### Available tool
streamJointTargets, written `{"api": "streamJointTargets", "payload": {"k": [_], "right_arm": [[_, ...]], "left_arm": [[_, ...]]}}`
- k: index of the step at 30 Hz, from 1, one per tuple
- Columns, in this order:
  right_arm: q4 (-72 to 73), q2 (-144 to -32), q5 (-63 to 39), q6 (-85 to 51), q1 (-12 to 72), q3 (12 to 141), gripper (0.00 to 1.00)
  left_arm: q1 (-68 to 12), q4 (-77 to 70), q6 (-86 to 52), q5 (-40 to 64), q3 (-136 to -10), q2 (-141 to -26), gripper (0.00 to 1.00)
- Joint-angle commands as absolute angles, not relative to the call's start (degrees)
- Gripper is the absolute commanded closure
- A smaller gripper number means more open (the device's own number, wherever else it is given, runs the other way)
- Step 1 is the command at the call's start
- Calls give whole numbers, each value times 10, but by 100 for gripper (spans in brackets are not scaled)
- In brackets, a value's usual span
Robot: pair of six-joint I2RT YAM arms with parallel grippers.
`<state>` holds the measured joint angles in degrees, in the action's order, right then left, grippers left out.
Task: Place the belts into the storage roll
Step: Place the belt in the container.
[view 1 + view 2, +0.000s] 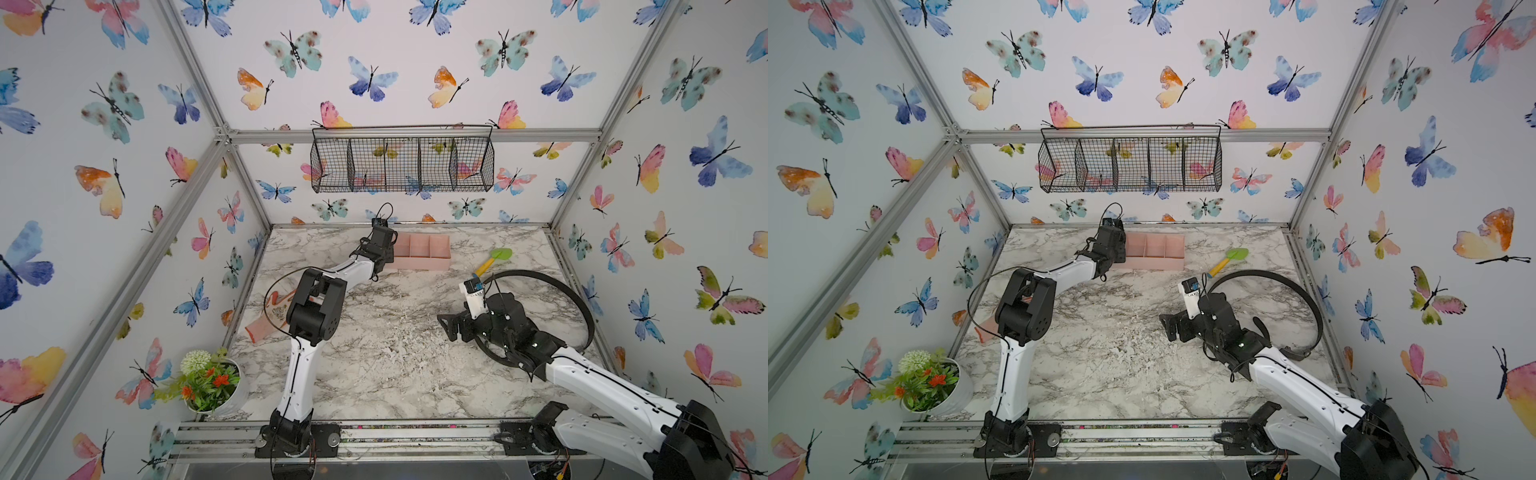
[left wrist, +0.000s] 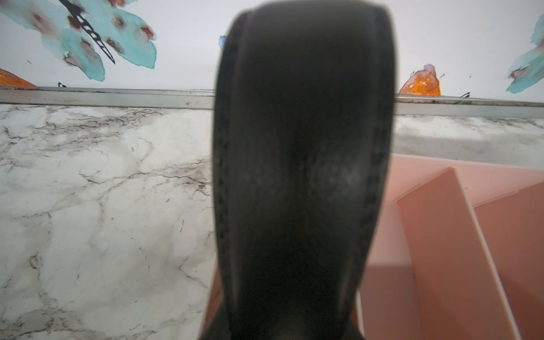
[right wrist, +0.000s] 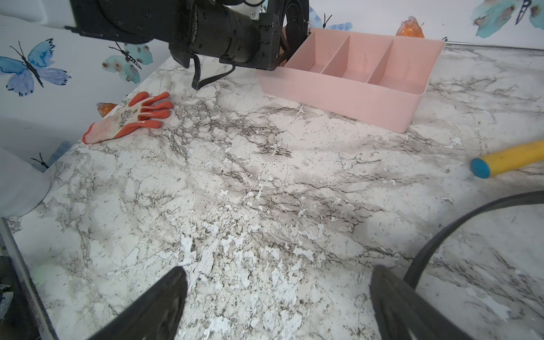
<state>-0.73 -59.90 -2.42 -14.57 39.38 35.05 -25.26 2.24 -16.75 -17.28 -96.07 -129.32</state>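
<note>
1. Left wrist view: rolled belt fills mid-frame, stitched edges showing. It stands on edge over the end compartment of the tray, with pink wall visible on both sides of it. Can't tell if it touches the compartment floor.
2. Left pincer is clamped on that roll at the tray end nearest the left arm. Its fingers are partly hidden in every view.
3. Step in hand, my read: seat the roll. Lower it straight down until it sits below the rim, centred between end wall and first divider.
4. Don't release high. The coil will likely spring open and spill over the rim.
5. Open slowly, then lift straight up. A sideways exit could drag the roll out or shove the tray, which looks light and unfixed.
6. The other three compartments look empty in the right wrist view, so the next belt has room.
7. Loose belt lies in a wide arc on the worktop, curving round the right arm, well apart from the tray. Buckle not made out.
8. Right pincer has its jaws wide apart and holds nothing. It sits well above bare worktop, with the loose belt just beside one finger.
9. Toy shovel sits between loose belt and tray; watch it on the next carry. Glove lies by the left wall, out of the way.
</note>
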Motion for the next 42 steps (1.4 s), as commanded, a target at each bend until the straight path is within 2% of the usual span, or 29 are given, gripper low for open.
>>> {"api": "streamJointTargets", "payload": {"k": [1,10,16,20,24,29,35,42], "right_arm": [[6,-600,-32,-153,394,340,1],[7,-599,-33,-155,394,338,1],[7,-599,-34,-157,394,339,1],[6,-599,-35,-156,394,340,1],[6,-600,-35,-156,393,341,1],[4,-598,-36,-156,394,342,1],[-3,-594,-27,-155,394,343,1],[-25,-601,-2,-145,393,357,1]], "left_arm": [[-256,151,-182,-150,-920,-1344,100],[-256,140,-175,-135,-920,-1321,100],[-256,134,-173,-123,-924,-1299,72],[-255,141,-171,-128,-941,-1287,63],[-255,145,-164,-125,-957,-1273,47],[-251,144,-160,-130,-975,-1259,33],[-241,141,-166,-132,-995,-1241,3],[-236,125,-165,-128,-1007,-1211,2]]}}
